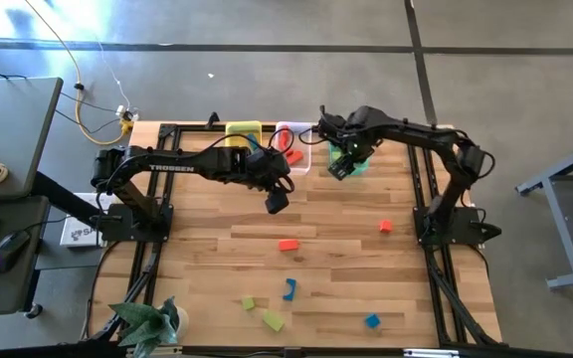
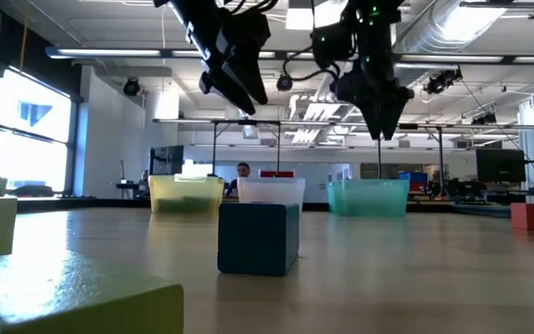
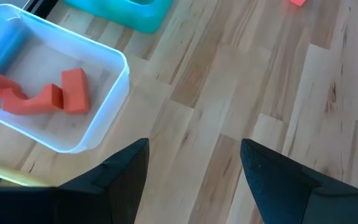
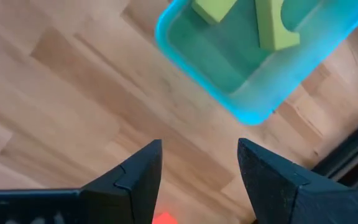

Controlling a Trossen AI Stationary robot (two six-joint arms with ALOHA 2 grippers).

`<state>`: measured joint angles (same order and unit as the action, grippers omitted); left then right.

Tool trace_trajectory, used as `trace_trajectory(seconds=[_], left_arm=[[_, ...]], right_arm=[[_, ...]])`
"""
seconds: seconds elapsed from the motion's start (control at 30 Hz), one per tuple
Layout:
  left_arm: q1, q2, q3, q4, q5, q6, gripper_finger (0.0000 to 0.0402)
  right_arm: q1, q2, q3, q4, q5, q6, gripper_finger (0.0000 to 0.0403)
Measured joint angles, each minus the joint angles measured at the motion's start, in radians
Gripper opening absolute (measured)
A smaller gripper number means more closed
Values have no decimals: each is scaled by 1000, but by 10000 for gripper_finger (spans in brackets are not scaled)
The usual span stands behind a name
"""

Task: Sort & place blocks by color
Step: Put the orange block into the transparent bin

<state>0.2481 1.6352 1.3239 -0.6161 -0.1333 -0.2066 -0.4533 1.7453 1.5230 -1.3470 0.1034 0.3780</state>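
1. Wood table (image 1: 207,249) carried both arms and the scattered blocks; a plant (image 1: 147,320) sat at its near-left corner.
2. Left gripper (image 1: 277,201) hung above bare wood just in front of the clear bin, fingers (image 3: 123,174) spread apart, nothing between them.
3. Yellow bin (image 1: 244,131) stood leftmost in the row of three at the far edge; its contents could not be made out.
4. Clear bin (image 1: 292,145) stood in the middle of the row, holding three red-orange pieces: a long piece, an arch (image 3: 23,99) and a rectangular block.
5. Teal bin (image 1: 350,159) stood rightmost; two yellow-green blocks (image 4: 272,25) lay inside it.
6. Right gripper (image 1: 340,167) hovered over the teal bin's near edge, fingers (image 4: 135,174) apart and empty.
7. Loose blocks on the table, left to right:
   - yellow-green cube (image 1: 249,303) near the front edge
   - yellow-green block (image 1: 273,320) just beside it, closer to the front
   - red-orange bar (image 1: 287,245) at mid-table, well apart from both grippers
   - blue arch (image 1: 289,289) in front of the bar
   - blue cube (image 1: 372,320) near the front edge, to the right
   - red-orange cube (image 1: 385,227) on the right side, near the right arm's base
8. Low view showed both grippers raised clear of the table top, with the three bins lined up behind a blue cube (image 2: 258,237).
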Motion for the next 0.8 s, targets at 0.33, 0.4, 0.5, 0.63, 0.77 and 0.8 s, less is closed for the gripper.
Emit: trace_trajectory(seconds=[0.33, 0.4, 0.5, 0.63, 0.77, 0.8], left_arm=[[0, 0, 0, -17, 0, 0, 243], [0, 0, 0, -17, 0, 0, 243], [0, 0, 0, -17, 3, 0, 243], [0, 0, 0, -17, 38, 14, 243], [-3, 0, 0, -20, 51, 26, 243], [-3, 0, 0, -20, 51, 26, 243]], right_arm=[[203, -106, 0, -169, 133, 252, 197], [246, -121, 0, -187, 149, 308, 197], [302, -140, 0, -195, 152, 390, 197], [371, -151, 0, -224, 198, 495, 197], [433, -152, -9, -223, 211, 552, 197], [445, -152, -19, -223, 211, 566, 197]])
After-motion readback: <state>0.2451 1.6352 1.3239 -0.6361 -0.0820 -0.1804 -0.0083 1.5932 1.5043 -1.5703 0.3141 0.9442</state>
